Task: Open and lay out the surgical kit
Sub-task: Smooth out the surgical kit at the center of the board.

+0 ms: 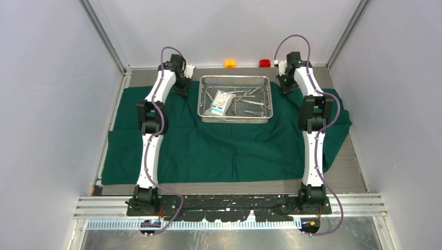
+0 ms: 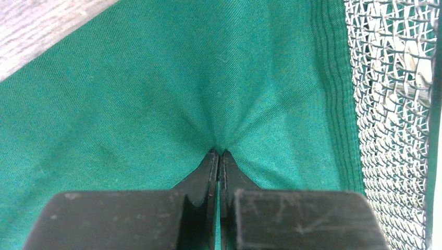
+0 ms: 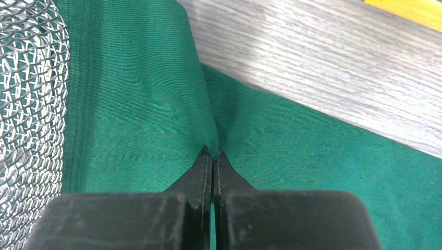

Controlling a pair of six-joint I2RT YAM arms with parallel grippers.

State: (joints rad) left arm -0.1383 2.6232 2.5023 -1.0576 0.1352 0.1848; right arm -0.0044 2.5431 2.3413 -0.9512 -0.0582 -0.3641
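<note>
As seen from above, note the grey table [image 1: 352,174] extending past the wire-mesh tray [image 1: 234,119] on every side. Find the dark green cloth drape [image 1: 219,151] lying opened out beneath the tray. It spreads well out to the left, right and near side of the tray and ends about level with the tray's far rim.

Trace the left arm [image 1: 151,125] running up the tray's left side, and the right arm [image 1: 312,125] running up its right side.

Locate the tray itself resting upright on the far middle part of the drape.

Just left of the tray's far-left corner, see the left gripper [image 2: 219,152] down on the drape. Read its jaws as pressed together on a pinch of green cloth, with creases fanning out from the tips and the tray's mesh wall close alongside.

Just right of the tray's far-right corner, see the right gripper [image 3: 213,151] likewise clamped together on a fold of the drape, near bare table.

Inside the tray, identify the flat white pouch [image 1: 222,101] toward the left half. Find the slim silver instruments [image 1: 253,101] scattered around it and to its right; individual types too small to tell.

Beyond the tray's far rim, off the drape, note the orange block [image 1: 230,63] and the red block [image 1: 265,63].
</note>
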